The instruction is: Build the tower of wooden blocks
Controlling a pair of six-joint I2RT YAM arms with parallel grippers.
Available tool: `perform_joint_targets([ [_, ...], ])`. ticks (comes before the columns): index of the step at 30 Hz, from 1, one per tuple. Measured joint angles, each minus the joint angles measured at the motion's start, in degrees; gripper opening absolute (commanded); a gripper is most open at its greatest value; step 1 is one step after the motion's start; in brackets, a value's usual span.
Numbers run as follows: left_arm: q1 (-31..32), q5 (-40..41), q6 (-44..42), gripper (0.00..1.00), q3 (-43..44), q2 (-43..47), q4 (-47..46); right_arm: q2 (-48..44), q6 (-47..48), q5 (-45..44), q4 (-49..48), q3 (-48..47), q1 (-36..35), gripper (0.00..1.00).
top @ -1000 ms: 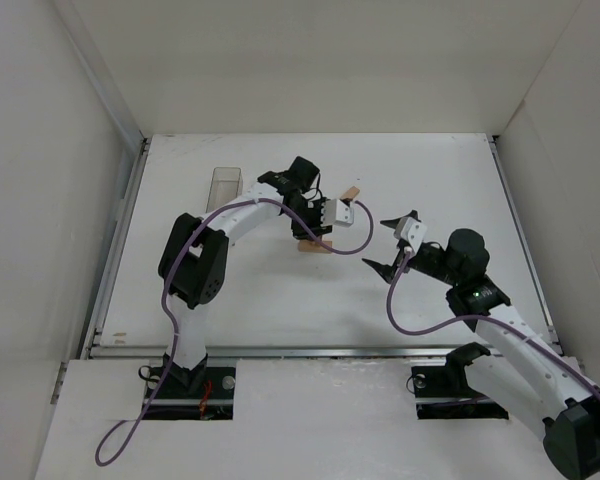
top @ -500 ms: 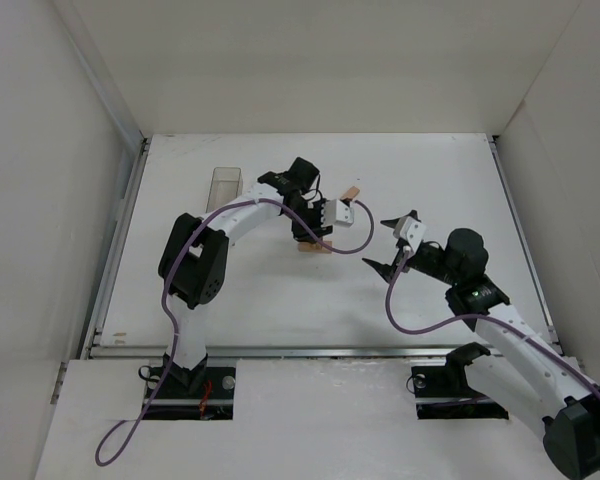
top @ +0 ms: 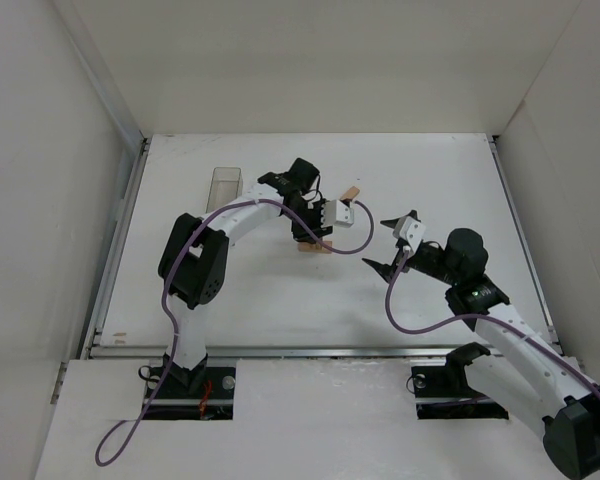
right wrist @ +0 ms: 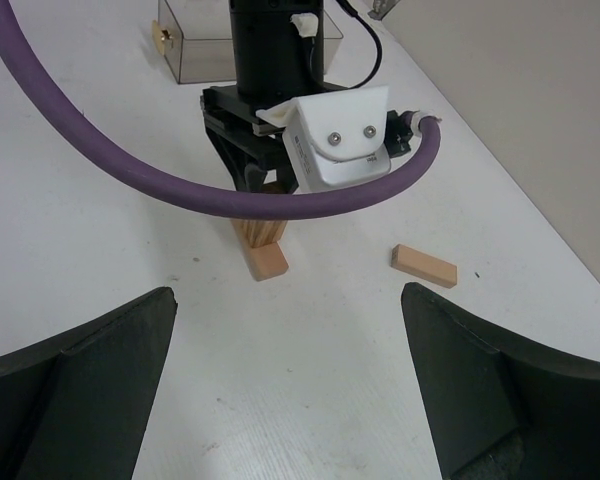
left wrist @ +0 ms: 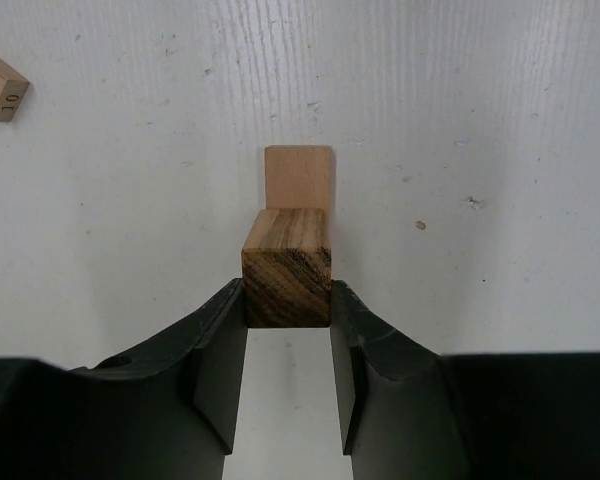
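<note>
My left gripper (left wrist: 287,292) is shut on a dark-grained wood block (left wrist: 287,265), held by its sides at the fingertips. This block sits over the middle of a lighter wood block (left wrist: 298,177) lying flat on the table; I cannot tell whether they touch. In the top view the left gripper (top: 315,236) hides most of this pair (top: 314,248). The pair also shows in the right wrist view (right wrist: 268,262). A loose wood block (top: 351,193) lies to the far right of them, also in the right wrist view (right wrist: 423,265). My right gripper (top: 377,242) is open and empty, right of the pair.
A clear plastic box (top: 223,186) stands at the far left of the table, also in the right wrist view (right wrist: 190,45). A purple cable (right wrist: 180,185) hangs from the left wrist over the blocks. White walls enclose the table on three sides.
</note>
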State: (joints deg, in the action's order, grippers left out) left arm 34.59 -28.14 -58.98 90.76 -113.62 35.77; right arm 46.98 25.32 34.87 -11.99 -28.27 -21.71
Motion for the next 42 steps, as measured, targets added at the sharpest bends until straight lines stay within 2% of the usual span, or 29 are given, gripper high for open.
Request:
perform_joint_targets([
  [12,-0.63,0.02,-0.02,0.00,0.00,0.02,0.00,0.46,0.02,0.00,0.00,0.00,0.00,1.00],
  [14,-0.63,0.04,-0.09,0.03,0.00,0.02,0.04,0.46,0.02,0.00,0.00,0.00,0.00,1.00],
  [34,-0.94,-1.84,-1.64,0.06,0.00,0.02,1.20,1.07,0.02,-0.46,0.00,0.00,0.00,1.00],
  [42,-0.94,-1.81,-0.46,0.25,0.00,0.02,1.31,1.07,0.02,-0.52,0.00,0.00,0.00,1.00],
])
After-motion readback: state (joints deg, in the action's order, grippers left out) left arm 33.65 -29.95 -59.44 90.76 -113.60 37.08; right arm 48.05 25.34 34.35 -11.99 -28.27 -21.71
